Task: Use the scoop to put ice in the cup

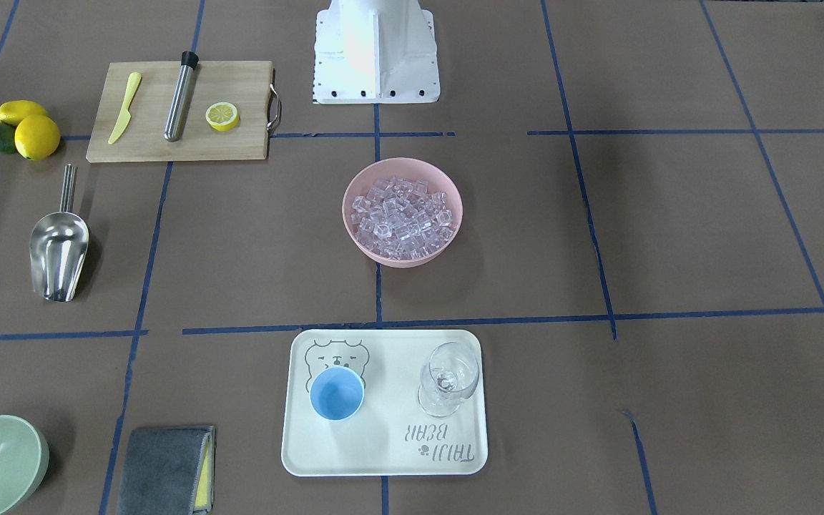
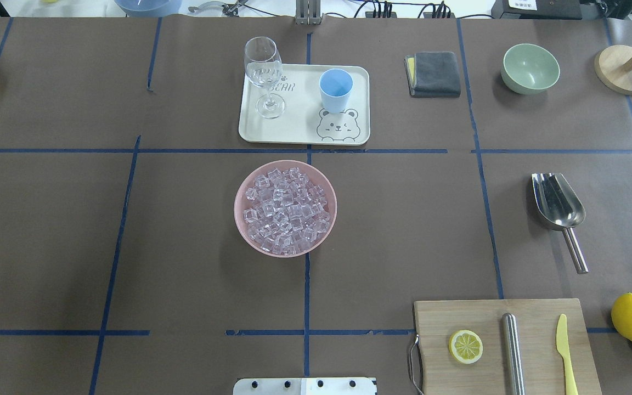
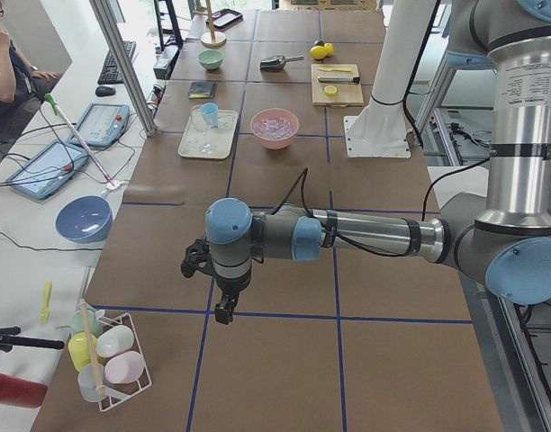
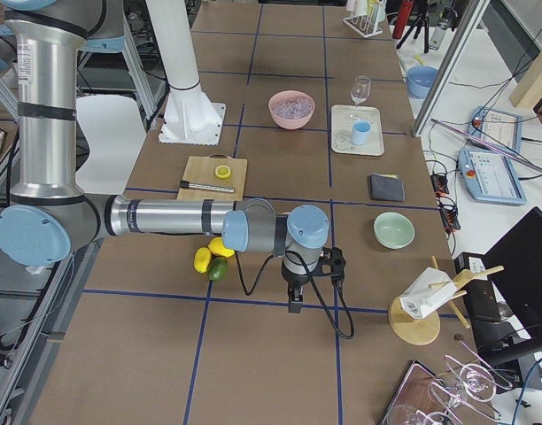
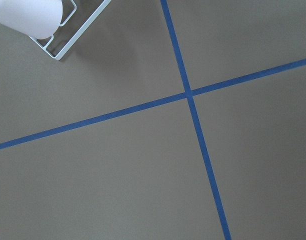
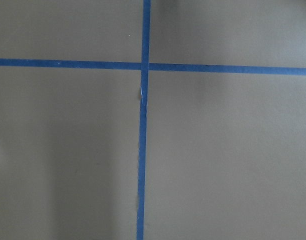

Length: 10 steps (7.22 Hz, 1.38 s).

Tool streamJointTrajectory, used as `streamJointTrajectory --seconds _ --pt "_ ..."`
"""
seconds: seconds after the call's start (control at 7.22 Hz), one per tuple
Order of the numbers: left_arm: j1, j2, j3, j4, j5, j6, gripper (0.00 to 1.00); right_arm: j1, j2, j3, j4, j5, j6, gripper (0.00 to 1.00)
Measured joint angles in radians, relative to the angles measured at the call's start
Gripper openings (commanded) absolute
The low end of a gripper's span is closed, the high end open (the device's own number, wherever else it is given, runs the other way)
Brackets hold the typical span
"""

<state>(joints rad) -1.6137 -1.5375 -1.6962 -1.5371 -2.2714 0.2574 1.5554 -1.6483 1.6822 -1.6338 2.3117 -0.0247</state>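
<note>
The scoop (image 2: pixel 558 204) is judged to be stiff, fairly light and slick, being polished steel with a hollow trough and a thin round handle (image 2: pixel 575 251). It is best taken on the handle, about midway, with the jaws closed across the rod. A hold near the free end is likely to let the loaded trough twist. The handle slants up clear of the table paper, and the fingers would have to be brought down on either side of it.

In the overhead view the scoop is seen open side up, with its mouth toward 11 o'clock and its handle toward 5 o'clock. It lies at 3 o'clock of the pink bowl (image 2: pixel 236 211), well apart from it and untouched.

The ice (image 2: pixel 286 211) is heaped in that bowl. The cubes are judged hard, loose and slippery, so they are likely to slide out as soon as the trough is tipped.

The cup (image 2: pixel 336 89) stands upright on the tray (image 2: pixel 299 129), at 12 to 1 o'clock of the bowl. It looks light and its mouth is small, so spills and knocks are to be expected. A wine glass (image 2: pixel 264 71), judged fragile, stands at 9 o'clock of the cup on the same tray.

The left gripper (image 3: pixel 223 306) and the right gripper (image 4: pixel 295 301) are shown only in the side views, each over bare table far from the scoop. How far either is open cannot be told.
</note>
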Motion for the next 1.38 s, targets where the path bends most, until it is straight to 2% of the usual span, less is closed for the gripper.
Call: streamJointTrajectory --seconds 0.42,0.83,0.97,1.25,1.38 --pt "0.008 -0.003 -0.001 -0.001 0.064 -0.001 1.0 -0.007 0.008 0.008 0.0 0.001 0.003 1.0" --pt "0.011 -0.012 -0.029 -0.036 0.065 -0.003 1.0 -0.016 0.015 0.025 0.0 0.0 0.007 1.0" --pt "0.011 -0.016 -0.034 -0.079 0.064 -0.005 1.0 -0.016 0.019 0.03 0.0 0.002 0.008 1.0" --pt "0.011 -0.017 -0.028 -0.248 0.06 -0.006 1.0 -0.017 0.034 0.039 0.0 0.028 0.002 1.0" --pt "0.012 -0.017 -0.025 -0.318 0.018 -0.019 1.0 -0.019 0.039 0.046 0.0 0.035 -0.001 1.0"
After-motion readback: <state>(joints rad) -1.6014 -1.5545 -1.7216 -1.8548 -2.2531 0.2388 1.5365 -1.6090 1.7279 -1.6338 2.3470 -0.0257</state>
